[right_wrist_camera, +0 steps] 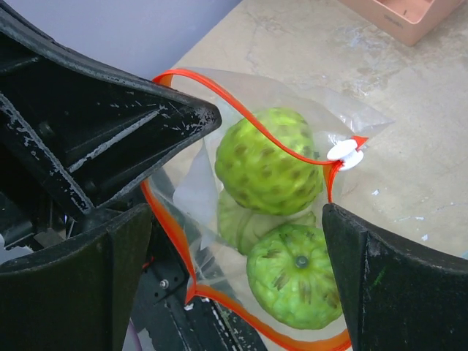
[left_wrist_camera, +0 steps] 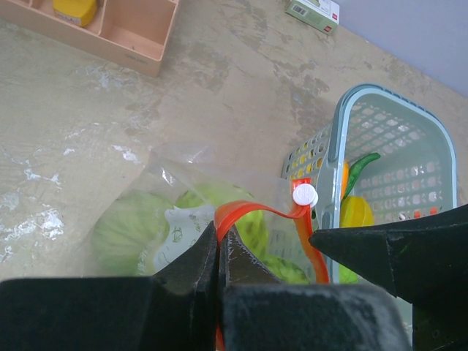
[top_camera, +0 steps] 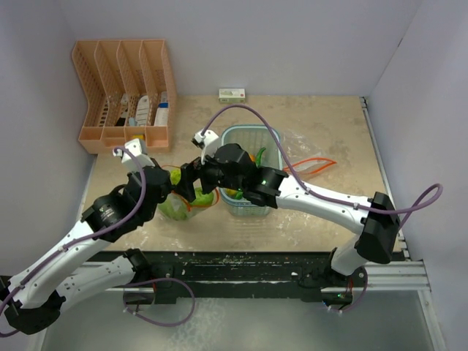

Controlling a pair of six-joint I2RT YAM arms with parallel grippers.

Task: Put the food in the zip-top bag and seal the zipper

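Note:
The clear zip-top bag (top_camera: 178, 207) with an orange zipper rim (right_wrist_camera: 241, 117) stands open left of the teal basket (top_camera: 272, 135). Inside it are two bumpy green fruits (right_wrist_camera: 267, 161) (right_wrist_camera: 296, 274) and a pale-green cabbage (left_wrist_camera: 128, 227). My left gripper (left_wrist_camera: 219, 238) is shut on the bag's orange rim, holding it up. My right gripper (right_wrist_camera: 238, 219) is open right over the bag's mouth, holding nothing. The white slider (right_wrist_camera: 344, 152) sits at one end of the zipper. The basket (left_wrist_camera: 336, 131) holds a yellow fruit (left_wrist_camera: 356, 212), an orange fruit (left_wrist_camera: 344, 179) and a green chili (left_wrist_camera: 362, 168).
A peach desk organizer (top_camera: 124, 95) stands at the back left. A small white-and-green box (top_camera: 232, 93) lies by the back wall. A second clear bag with an orange rim (top_camera: 311, 164) lies right of the basket. Walls close in the sides and the back.

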